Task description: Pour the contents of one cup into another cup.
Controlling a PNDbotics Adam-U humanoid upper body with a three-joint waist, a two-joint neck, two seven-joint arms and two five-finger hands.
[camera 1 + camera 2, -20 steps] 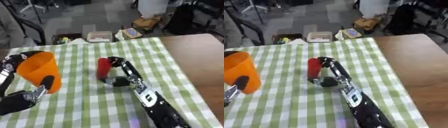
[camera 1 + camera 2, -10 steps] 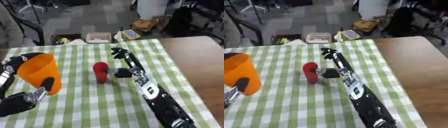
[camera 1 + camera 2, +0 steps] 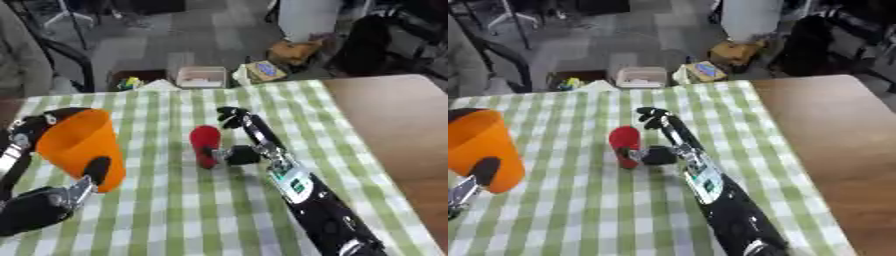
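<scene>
While right robot hand [image 3: 238, 145] flanks red cup [image 3: 206, 144], orange cup [image 3: 79, 146] left

My left hand [image 3: 83, 172] is raised at the left edge, fingers open around a cup; my right hand [image 3: 243, 141] reaches forward, fingers curled, thumb bent.

Mid-table [image 3: 175, 220], a small cup [image 3: 206, 145] stands just left of the right hand [image 3: 241, 137], apparently touching its thumb; the left hand [image 3: 52, 160] holds a larger cup [image 3: 77, 147] at the table's left edge.
</scene>
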